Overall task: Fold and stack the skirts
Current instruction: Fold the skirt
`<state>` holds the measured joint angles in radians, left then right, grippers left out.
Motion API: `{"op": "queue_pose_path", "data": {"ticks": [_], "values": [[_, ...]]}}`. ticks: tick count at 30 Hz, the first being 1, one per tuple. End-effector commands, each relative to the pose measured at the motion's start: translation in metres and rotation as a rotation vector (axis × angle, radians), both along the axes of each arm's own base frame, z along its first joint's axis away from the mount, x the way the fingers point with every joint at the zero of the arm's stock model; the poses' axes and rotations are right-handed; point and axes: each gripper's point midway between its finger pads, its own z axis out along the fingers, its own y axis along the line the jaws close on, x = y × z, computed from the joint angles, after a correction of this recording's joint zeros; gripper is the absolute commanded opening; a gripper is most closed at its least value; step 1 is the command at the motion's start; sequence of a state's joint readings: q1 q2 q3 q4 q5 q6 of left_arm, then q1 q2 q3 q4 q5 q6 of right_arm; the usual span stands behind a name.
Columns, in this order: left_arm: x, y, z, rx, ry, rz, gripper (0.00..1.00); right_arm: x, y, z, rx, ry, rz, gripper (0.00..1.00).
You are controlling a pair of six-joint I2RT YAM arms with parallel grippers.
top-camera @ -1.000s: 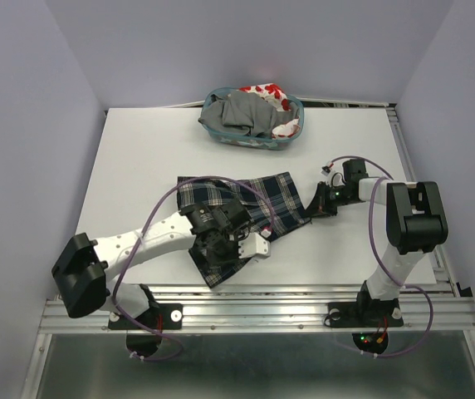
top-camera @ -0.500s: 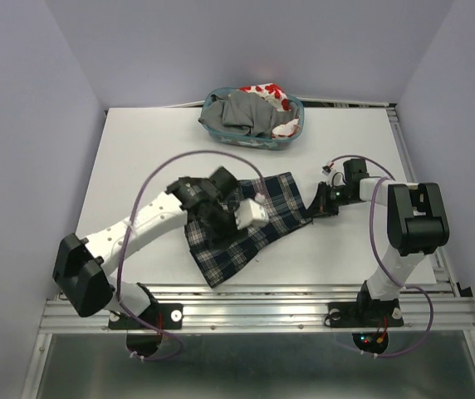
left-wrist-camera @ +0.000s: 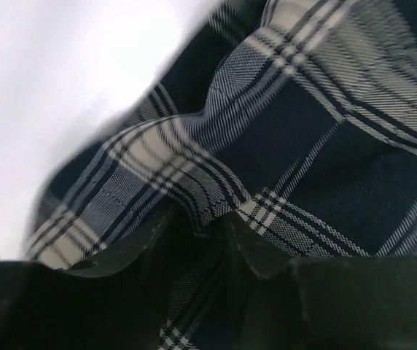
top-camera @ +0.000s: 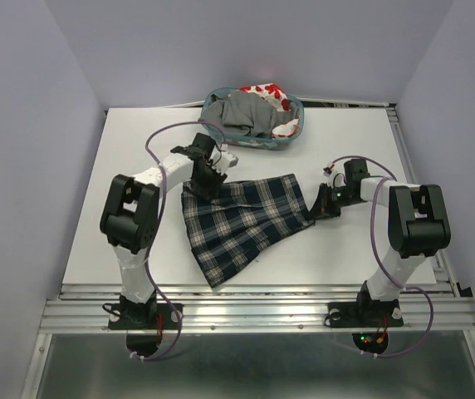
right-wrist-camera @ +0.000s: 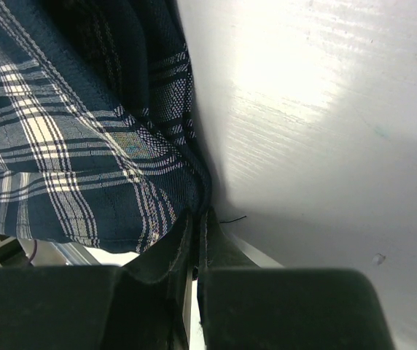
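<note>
The plaid skirt (top-camera: 242,218) lies spread on the white table, its hem pointing to the near edge. My left gripper (top-camera: 202,184) is partly open at the skirt's far left corner; its wrist view shows plaid cloth (left-wrist-camera: 289,138) between the jaws (left-wrist-camera: 208,240). My right gripper (top-camera: 314,208) is shut on the skirt's right corner, and the plaid cloth (right-wrist-camera: 84,138) fills the left of its wrist view, held at the fingertips (right-wrist-camera: 197,226). The grey skirt (top-camera: 239,114) and the white and red skirt (top-camera: 264,91) lie bunched in the teal basket (top-camera: 297,123).
The teal basket stands at the table's far edge, just beyond the left arm (top-camera: 164,170). The table's right edge has a metal rail (top-camera: 403,158). A purple cable (top-camera: 362,162) loops over the right arm.
My left gripper has carried the skirt's corner from the near middle of the table to the far left, unfolding the skirt flat. The right gripper has stayed in place.
</note>
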<state>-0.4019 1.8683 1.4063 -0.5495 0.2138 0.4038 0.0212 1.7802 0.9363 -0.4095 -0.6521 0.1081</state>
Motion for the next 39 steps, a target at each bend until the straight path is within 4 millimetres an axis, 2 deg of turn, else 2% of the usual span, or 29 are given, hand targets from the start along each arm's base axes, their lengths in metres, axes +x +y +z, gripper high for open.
{"op": "queue_pose_path", "data": {"ticks": [1,4,6,7,8,9,10,11,12,13,14,16,18,19,21,22,23,24,25,26,27,28,29,30,31,32,34,35,39], "values": [[-0.022,0.024,-0.051,0.112,0.096,0.025,0.38,-0.012,-0.01,-0.006,-0.07,0.052,0.018,0.01],[-0.005,0.033,-0.069,0.144,0.087,0.048,0.37,-0.018,-0.008,-0.005,-0.055,0.06,0.057,0.01],[0.027,0.036,-0.058,0.144,0.025,0.072,0.37,-0.026,-0.006,-0.002,-0.04,0.065,0.099,0.01],[0.034,0.036,-0.066,0.152,0.035,0.065,0.37,-0.026,-0.005,0.001,-0.033,0.052,0.115,0.01],[0.046,0.034,-0.062,0.158,0.01,0.026,0.37,-0.029,-0.001,0.009,0.0,0.044,0.136,0.01],[0.071,0.025,-0.044,0.145,-0.057,0.014,0.38,-0.029,0.002,0.02,0.023,0.006,0.151,0.01],[0.079,0.023,-0.048,0.153,-0.058,0.0,0.4,-0.029,0.004,0.026,0.038,-0.031,0.183,0.01],[0.105,0.01,-0.021,0.122,-0.133,-0.03,0.42,-0.035,0.011,0.039,0.093,-0.044,0.217,0.12],[0.11,0.005,-0.013,0.114,-0.138,-0.051,0.46,-0.037,0.013,0.05,0.113,-0.097,0.276,0.28],[0.116,0.0,-0.005,0.103,-0.154,-0.067,0.47,-0.04,0.016,0.059,0.138,-0.116,0.307,0.48],[0.128,-0.016,0.024,0.056,-0.213,-0.106,0.48,-0.041,0.019,0.077,0.172,-0.119,0.332,0.7],[0.122,-0.036,0.063,-0.046,-0.236,-0.174,0.51,-0.033,0.015,0.1,0.173,-0.18,0.354,0.74],[0.107,-0.046,0.086,-0.106,-0.229,-0.222,0.55,-0.003,0.007,0.13,0.143,-0.315,0.358,0.77],[0.098,-0.049,0.111,-0.141,-0.26,-0.235,0.56,0.007,0.006,0.141,0.128,-0.354,0.357,0.78],[0.082,-0.051,0.122,-0.167,-0.255,-0.244,0.57,0.036,0.002,0.153,0.084,-0.423,0.329,0.78],[0.073,-0.049,0.145,-0.183,-0.296,-0.235,0.57,0.055,0.001,0.169,0.066,-0.472,0.309,0.78],[0.069,-0.044,0.148,-0.175,-0.303,-0.216,0.57,0.071,0.0,0.167,0.062,-0.494,0.302,0.78],[0.061,-0.039,0.14,-0.163,-0.289,-0.198,0.57,0.082,0.001,0.171,0.071,-0.498,0.274,0.76],[0.052,-0.034,0.157,-0.173,-0.319,-0.175,0.57,0.098,0.001,0.181,0.068,-0.542,0.266,0.75],[0.043,-0.029,0.142,-0.164,-0.29,-0.155,0.57,0.115,0.002,0.175,0.078,-0.55,0.251,0.71],[0.032,-0.024,0.149,-0.165,-0.3,-0.139,0.57,0.124,0.006,0.173,0.076,-0.565,0.255,0.68],[0.023,-0.022,0.144,-0.162,-0.281,-0.134,0.57,0.133,0.009,0.17,0.071,-0.577,0.258,0.66],[0.009,-0.019,0.125,-0.151,-0.225,-0.124,0.57,0.148,0.017,0.163,0.064,-0.584,0.269,0.61],[0.0,-0.018,0.118,-0.149,-0.2,-0.116,0.57,0.151,0.022,0.169,0.06,-0.607,0.278,0.59],[-0.01,-0.017,0.117,-0.162,-0.178,-0.12,0.54,0.157,0.027,0.154,0.064,-0.576,0.278,0.56],[-0.026,-0.014,0.097,-0.152,-0.117,-0.117,0.53,0.161,0.037,0.151,0.064,-0.583,0.295,0.53],[-0.04,-0.012,0.089,-0.155,-0.098,-0.12,0.5,0.164,0.048,0.133,0.056,-0.565,0.319,0.52],[-0.053,-0.009,0.073,-0.143,-0.057,-0.122,0.5,0.163,0.057,0.126,0.041,-0.568,0.341,0.53],[-0.072,-0.007,0.052,-0.128,-0.012,-0.14,0.48,0.155,0.062,0.088,-0.022,-0.529,0.371,0.55]]}}
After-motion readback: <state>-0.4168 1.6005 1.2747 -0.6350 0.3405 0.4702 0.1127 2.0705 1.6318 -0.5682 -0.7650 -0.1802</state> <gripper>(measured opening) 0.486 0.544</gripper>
